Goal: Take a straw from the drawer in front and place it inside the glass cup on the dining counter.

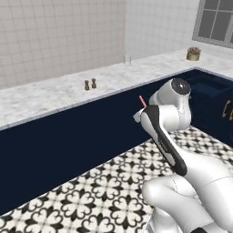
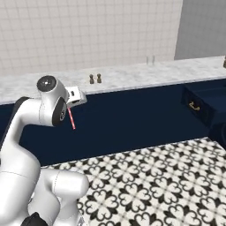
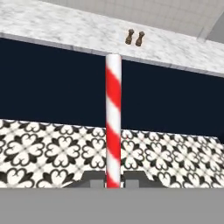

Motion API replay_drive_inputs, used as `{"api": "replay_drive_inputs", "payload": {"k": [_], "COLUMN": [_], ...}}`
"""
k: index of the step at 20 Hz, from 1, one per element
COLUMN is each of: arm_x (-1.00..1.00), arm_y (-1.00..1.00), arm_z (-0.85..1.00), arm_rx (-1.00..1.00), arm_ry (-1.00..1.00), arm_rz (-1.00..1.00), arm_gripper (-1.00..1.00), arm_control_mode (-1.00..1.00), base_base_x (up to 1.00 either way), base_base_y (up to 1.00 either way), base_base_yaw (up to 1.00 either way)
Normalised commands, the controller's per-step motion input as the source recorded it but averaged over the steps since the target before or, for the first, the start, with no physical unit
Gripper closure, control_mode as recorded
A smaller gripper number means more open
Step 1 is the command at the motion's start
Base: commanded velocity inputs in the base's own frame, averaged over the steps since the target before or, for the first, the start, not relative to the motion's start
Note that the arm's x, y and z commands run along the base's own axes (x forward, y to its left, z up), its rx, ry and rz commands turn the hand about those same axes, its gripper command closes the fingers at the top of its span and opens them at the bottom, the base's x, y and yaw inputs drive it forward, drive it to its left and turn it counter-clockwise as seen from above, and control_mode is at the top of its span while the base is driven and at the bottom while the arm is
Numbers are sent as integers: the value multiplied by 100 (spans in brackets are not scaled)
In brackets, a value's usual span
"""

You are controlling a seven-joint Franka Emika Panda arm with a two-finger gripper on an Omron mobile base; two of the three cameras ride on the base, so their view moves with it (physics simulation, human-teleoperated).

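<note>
1. We hold the straw [image 3: 113, 118], red-and-white striped, pinched between our fingers [image 3: 97, 180] at the bottom centre of the hand view; it runs straight up the frame.
2. In the right base view the straw [image 2: 71, 118] slants down from the gripper [image 2: 76, 98] at centre left, above the patterned floor [image 2: 154, 181].
3. The desk [image 1: 54, 93], marble-topped with a navy base, crosses the upper half of the left base view.
4. The glass cup [image 1: 127, 59] stands on it at upper centre, well apart from the straw.
5. Two brown shakers [image 1: 90, 84] stand side by side on the desk, between us and the wall.
6. A potted plant [image 1: 193, 53] sits at upper right.
7. An open navy drawer [image 2: 201, 106] shows at right.
</note>
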Motion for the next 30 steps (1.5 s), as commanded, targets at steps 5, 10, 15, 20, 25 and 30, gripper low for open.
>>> {"api": "replay_drive_inputs", "payload": {"k": [5,10,15,20,25,30], "arm_x": [0,0,0,0,0,0], "arm_y": [0,0,0,0,0,0], "arm_z": [0,0,0,0,0,0], "arm_rx": [0,0,0,0,0,0], "arm_ry": [0,0,0,0,0,0], "arm_rz": [0,0,0,0,0,0], "arm_gripper": [100,100,100,100,100,100], "arm_control_mode": [100,100,100,100,100,100], "base_base_x": [-6,0,1,11,18,15], "base_base_y": [100,100,100,100,100,100], "base_base_yaw": [0,-9,-19,-25,-31,-34]}}
